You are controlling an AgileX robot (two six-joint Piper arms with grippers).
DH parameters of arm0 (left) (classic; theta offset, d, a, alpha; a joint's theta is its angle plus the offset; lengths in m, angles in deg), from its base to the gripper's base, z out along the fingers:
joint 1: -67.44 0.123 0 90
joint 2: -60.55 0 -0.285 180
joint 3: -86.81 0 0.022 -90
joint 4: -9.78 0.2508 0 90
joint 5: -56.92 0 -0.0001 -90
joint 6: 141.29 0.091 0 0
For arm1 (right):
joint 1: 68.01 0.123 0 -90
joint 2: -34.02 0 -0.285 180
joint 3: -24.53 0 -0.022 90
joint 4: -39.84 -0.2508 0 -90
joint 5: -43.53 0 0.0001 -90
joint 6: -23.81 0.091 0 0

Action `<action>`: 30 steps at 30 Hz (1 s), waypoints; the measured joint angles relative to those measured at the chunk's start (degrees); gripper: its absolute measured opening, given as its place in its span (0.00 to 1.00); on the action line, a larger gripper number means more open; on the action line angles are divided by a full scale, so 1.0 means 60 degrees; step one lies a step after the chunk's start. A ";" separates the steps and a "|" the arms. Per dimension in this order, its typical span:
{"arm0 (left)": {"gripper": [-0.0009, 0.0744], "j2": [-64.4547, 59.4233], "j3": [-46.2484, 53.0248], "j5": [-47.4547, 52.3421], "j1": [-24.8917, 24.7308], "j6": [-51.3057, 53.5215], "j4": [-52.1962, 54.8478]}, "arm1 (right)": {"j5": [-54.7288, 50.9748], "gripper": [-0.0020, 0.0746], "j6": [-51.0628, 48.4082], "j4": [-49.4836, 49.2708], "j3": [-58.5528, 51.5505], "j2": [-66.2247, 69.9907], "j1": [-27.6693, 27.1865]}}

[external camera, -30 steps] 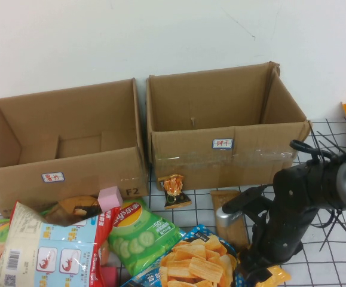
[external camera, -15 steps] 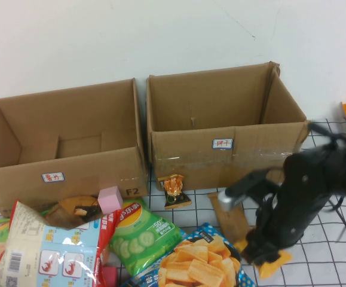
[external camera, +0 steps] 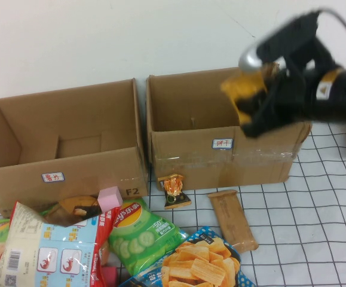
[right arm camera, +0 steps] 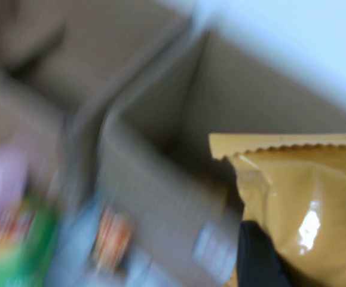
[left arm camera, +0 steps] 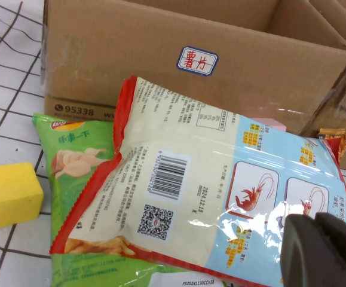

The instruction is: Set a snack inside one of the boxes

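Observation:
My right gripper [external camera: 253, 98] is shut on a yellow-orange snack packet [external camera: 244, 89] and holds it in the air over the right cardboard box [external camera: 220, 152], just above its front wall. The packet fills much of the right wrist view [right arm camera: 298, 203], with the right box's inside [right arm camera: 178, 113] beyond it. The left cardboard box [external camera: 65, 173] stands open beside it. My left gripper [left arm camera: 325, 251] is held well above the table, on the near side of a red-and-white shrimp chip bag [left arm camera: 190, 185], in front of the left box [left arm camera: 161, 66]; it does not show in the high view.
Loose snacks lie in front of the boxes: a green chip bag [external camera: 140, 233], a blue bag of ridged chips [external camera: 196, 263], a brown wafer bar [external camera: 232, 218], a small orange packet [external camera: 174, 188], a pink cube [external camera: 109, 198]. A yellow cube [left arm camera: 11, 194] lies left.
My right arm has lifted the yellow-orange packet from the table's front right up and back over the right box. The brown bar is now uncovered.

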 joint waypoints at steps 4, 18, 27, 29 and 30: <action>0.01 0.0000 0.0000 0.0000 0.0000 0.0000 0.0000 | 0.1759 0.46 0.0000 0.0065 0.0451 0.0712 -0.0250; 0.01 0.0000 0.0000 0.0000 0.0000 0.0000 0.0000 | 0.1918 0.70 0.0000 -0.0923 0.2304 0.3888 -0.1211; 0.01 0.0000 0.0000 0.0004 0.0000 0.0000 0.0000 | -0.1137 0.10 -0.0108 -0.0985 0.2328 0.2358 -0.1215; 0.01 0.0000 0.0000 0.0004 0.0000 0.0000 0.0000 | -0.1423 0.06 -0.0165 -0.0985 0.2328 0.1906 -0.1215; 0.01 0.0000 0.0000 0.0004 0.0000 0.0000 0.0000 | -0.1570 0.05 -0.0188 -0.0985 0.2328 0.1702 -0.1215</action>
